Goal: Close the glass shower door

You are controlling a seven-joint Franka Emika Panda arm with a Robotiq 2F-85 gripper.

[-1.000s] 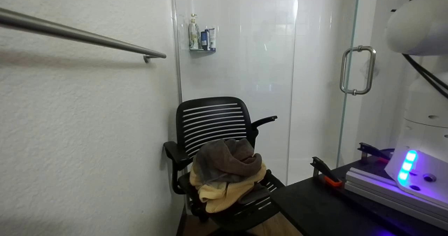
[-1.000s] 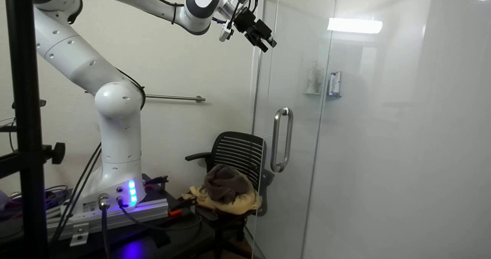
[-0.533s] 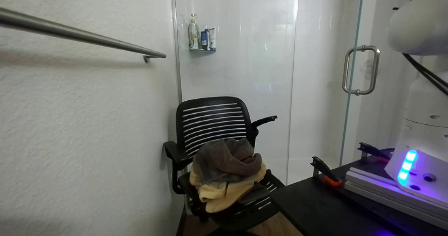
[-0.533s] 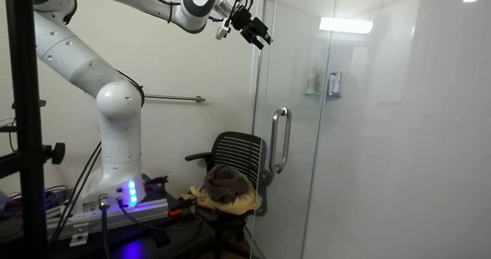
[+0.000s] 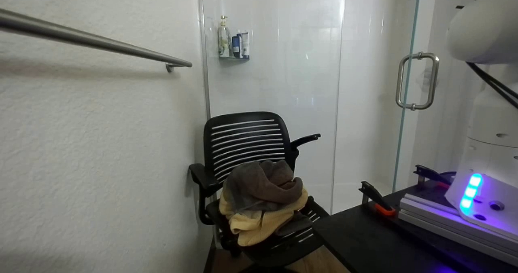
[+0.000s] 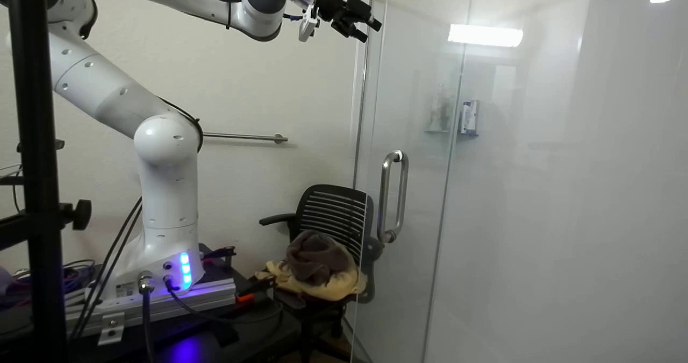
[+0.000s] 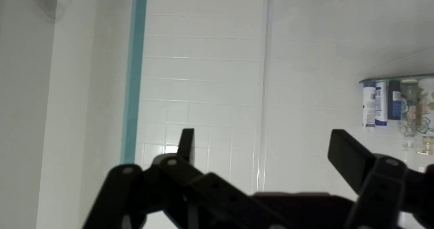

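Observation:
The glass shower door (image 5: 413,30) stands open. It is a clear panel with a greenish edge, apart from the edge of the fixed panel. Its metal loop handle (image 5: 433,81) also shows in an exterior view (image 6: 383,201), where the door glass (image 6: 537,191) reaches the right edge. In the wrist view the door's edge (image 7: 134,76) runs upright left of the fingers. My gripper (image 6: 368,31) is open and empty, high above the handle, near the door's free edge in that picture. Its spread fingers (image 7: 262,134) hold nothing in the wrist view. Contact with the glass cannot be told.
A black chair (image 5: 247,117) with bundled clothes (image 5: 267,188) stands beside the black table (image 5: 356,232). A towel bar (image 5: 101,40) is on the wall. The fixed glass panel (image 5: 283,79) stands behind the chair. A black post (image 6: 35,137) rises at the left.
The gripper has risen and drawn slightly back toward the arm, leaving one exterior view. The door and handle swung slightly more open over the first half second, then stayed still.

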